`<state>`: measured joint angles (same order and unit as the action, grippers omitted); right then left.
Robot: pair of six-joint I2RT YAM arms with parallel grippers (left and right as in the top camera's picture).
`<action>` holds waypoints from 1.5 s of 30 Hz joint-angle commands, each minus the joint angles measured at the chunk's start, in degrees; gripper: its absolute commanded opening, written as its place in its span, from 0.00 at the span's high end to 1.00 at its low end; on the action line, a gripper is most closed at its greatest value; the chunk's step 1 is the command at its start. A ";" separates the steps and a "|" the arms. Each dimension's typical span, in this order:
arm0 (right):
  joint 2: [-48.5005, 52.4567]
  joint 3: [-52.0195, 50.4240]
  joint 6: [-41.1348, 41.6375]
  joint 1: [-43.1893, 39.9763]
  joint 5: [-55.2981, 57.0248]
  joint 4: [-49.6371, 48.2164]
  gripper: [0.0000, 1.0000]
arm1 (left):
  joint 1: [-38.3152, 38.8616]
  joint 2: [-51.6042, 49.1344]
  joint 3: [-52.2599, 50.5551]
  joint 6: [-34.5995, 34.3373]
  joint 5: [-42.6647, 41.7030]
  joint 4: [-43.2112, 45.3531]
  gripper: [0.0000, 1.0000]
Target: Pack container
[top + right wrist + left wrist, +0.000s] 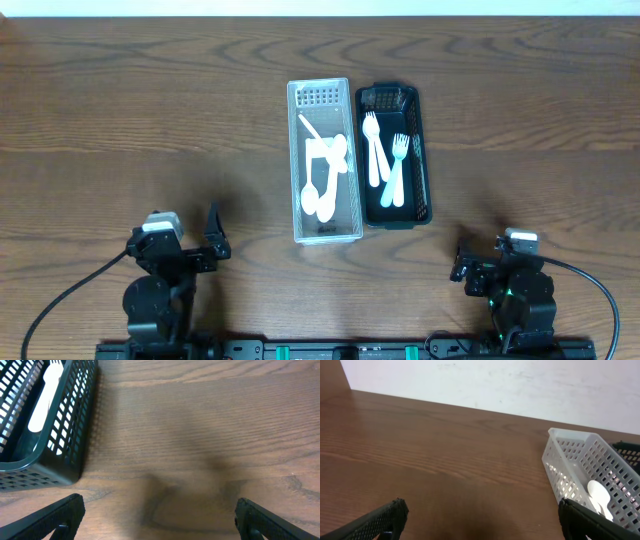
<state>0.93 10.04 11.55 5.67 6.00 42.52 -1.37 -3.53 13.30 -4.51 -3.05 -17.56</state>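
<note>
The main risk is a low reach from 6 o'clock clipping the near wall of the light white basket (320,97) or the black basket (422,150) beside it, skidding both across the tabletop (120,120). The left end effector (482,510) and the right end effector (159,505) are spread wide, empty, touching nothing. Toward 12 o'clock, spoons (322,185) lie in the white basket and forks (385,160) in the black one.

The left arm (158,285) and the right arm (518,295) are seen folded back and low. The left gripper (482,510) is held wide open and empty. The right gripper (159,506) is also held wide open and empty.
</note>
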 commanded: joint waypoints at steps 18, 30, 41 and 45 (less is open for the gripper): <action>-0.59 -0.70 0.61 -0.46 0.20 -0.07 0.01 | 0.44 3.41 -5.64 -0.46 -0.42 0.33 0.02; -0.59 -0.70 0.63 -0.46 0.20 -0.07 0.01 | 0.44 3.41 -5.64 -0.46 -0.42 -4.39 0.02; -0.61 -0.70 0.61 -0.46 0.20 -0.07 0.01 | 0.44 3.23 -5.64 -0.46 -0.42 -9.62 0.02; -0.59 -0.70 0.61 -0.46 0.17 -0.07 0.01 | 0.44 3.23 -5.64 -0.46 -0.42 -9.62 0.02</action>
<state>0.93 10.04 11.55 5.67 6.00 42.52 -1.08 -0.62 8.34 -4.51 -3.05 -25.71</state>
